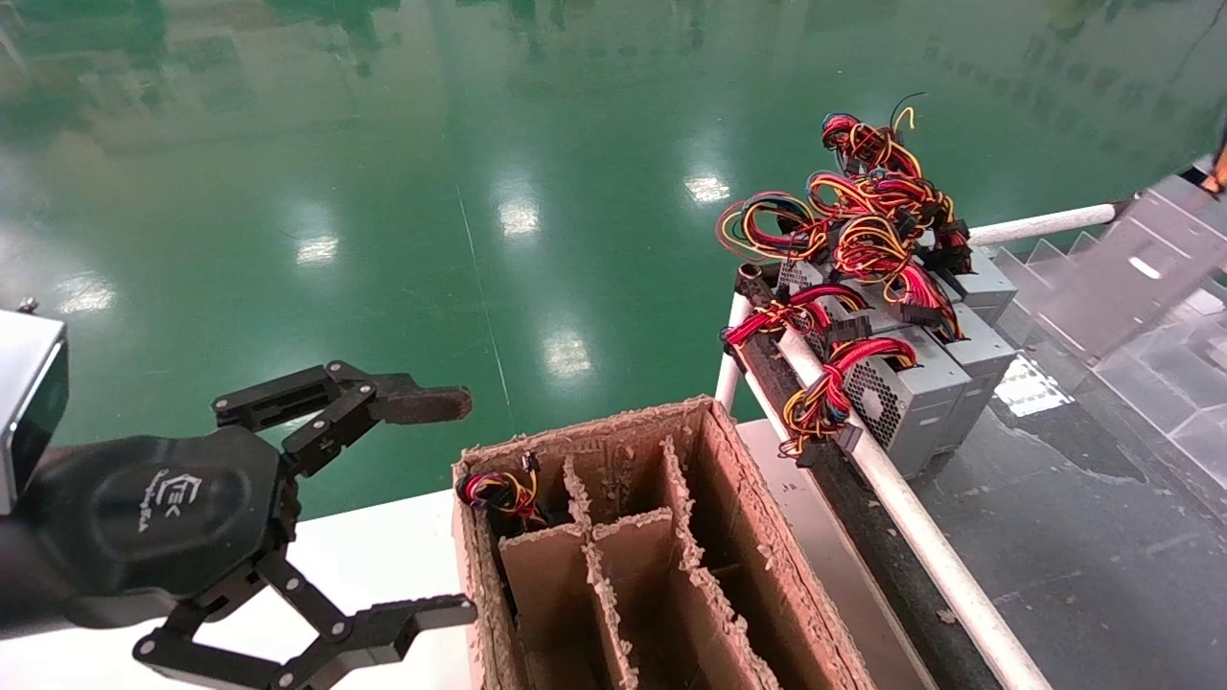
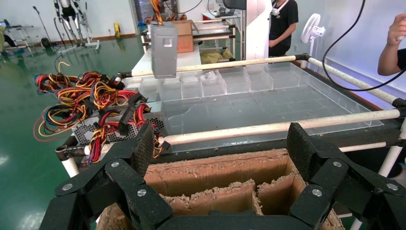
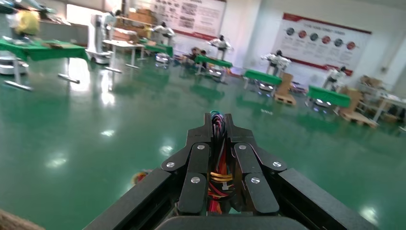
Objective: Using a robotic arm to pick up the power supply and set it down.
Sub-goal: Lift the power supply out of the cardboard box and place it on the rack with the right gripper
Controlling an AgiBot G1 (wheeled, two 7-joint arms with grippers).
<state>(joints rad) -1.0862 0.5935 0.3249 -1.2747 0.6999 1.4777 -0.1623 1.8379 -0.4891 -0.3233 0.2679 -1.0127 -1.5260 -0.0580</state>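
1. Head view: our left gripper (image 1: pixel 460 506) hangs over the near white surface (image 1: pixel 383 556), fingers spread wide apart and gripping nothing, just beside the ragged rim of the cardboard box (image 1: pixel 594 431).
   - The box's dividers leave several open compartments; one far corner compartment shows a tuft of wires (image 1: pixel 503 491).
   - Beyond the box, a white rail (image 1: pixel 920 527) edges a dark tray where the spare grey units (image 1: pixel 911 393) sit packed together, their cables spilling over the rail.
   - The green floor (image 1: pixel 383 192) lies wide open on the left.
2. Left wrist view: the same fingers (image 2: pixel 139 148) frame the box's top edge (image 2: pixel 215 170).
   - One power supply (image 2: pixel 164 48) hangs upright in the air by its wires, above the far rail and well apart from the stacked units (image 2: pixel 84 132).
   - Clear plastic bins (image 2: pixel 268 103) line the far edge of the tray between the rails.
   - Two people (image 2: pixel 282 24) stand beyond the far side.
3. Right wrist view: our right gripper (image 3: pixel 219 129) is clenched on a red, yellow and black wire bundle (image 3: pixel 219 163), with only open floor in front of it.
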